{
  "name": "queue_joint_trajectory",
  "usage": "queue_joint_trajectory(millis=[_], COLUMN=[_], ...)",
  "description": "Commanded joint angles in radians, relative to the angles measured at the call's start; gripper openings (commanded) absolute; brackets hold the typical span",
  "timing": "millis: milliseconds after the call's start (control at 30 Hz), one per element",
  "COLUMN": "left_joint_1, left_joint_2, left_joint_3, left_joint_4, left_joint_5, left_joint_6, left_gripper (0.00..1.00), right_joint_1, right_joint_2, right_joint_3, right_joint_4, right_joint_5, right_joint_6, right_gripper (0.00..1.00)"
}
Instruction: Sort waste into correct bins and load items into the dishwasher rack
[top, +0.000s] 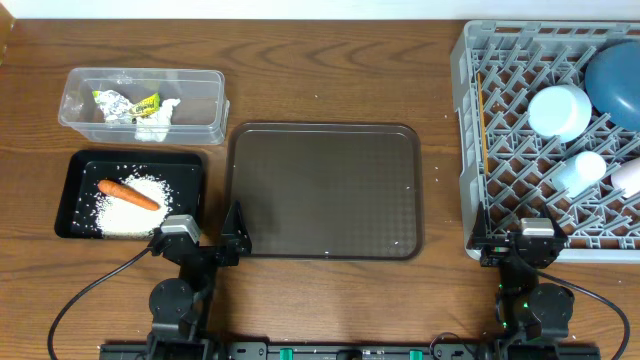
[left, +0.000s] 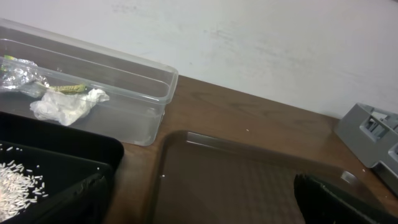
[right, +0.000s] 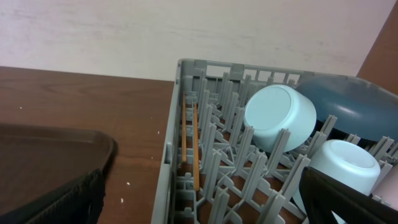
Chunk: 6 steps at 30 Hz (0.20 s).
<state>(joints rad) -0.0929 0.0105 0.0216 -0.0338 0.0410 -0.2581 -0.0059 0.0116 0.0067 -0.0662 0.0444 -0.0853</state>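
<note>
Tissue (top: 155, 122) and wrapper (top: 125, 101) sit in the clear plastic rectangular tub (top: 200, 85), and rice (top: 125, 214) and carrot (top: 128, 194) in the shallow black tray (top: 75, 225). Dishes stand in the grey lattice rack (top: 470, 150). The left tool (top: 205, 228) and right tool (top: 528, 240) hang released. Sorting looks finished, so any retreat should clear the rims. Open room lies over the brown serving tray (top: 325, 190).

Orange carrot (top: 129, 194) atop rice (top: 122, 216) in black tray (top: 67, 200); cups (top: 580, 170) in rack (top: 466, 140).
</note>
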Motion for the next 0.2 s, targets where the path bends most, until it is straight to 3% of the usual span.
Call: queue_joint_trajectory(millis=[0, 167], left_joint_1=[-0.002, -0.002], left_joint_2=[-0.006, -0.006], left_joint_3=[-0.018, -0.018], left_joint_4=[-0.037, -0.037], left_joint_5=[-0.027, -0.027], left_joint_6=[0.002, 0.002], left_gripper=[0.98, 0.98], right_joint_1=[0.024, 0.024], right_joint_2=[-0.007, -0.007], right_joint_3=[-0.002, -0.002], right_joint_4=[-0.005, -0.005], right_joint_5=[0.004, 0.004], right_joint_6=[-0.013, -0.013], right_gripper=[0.99, 0.99])
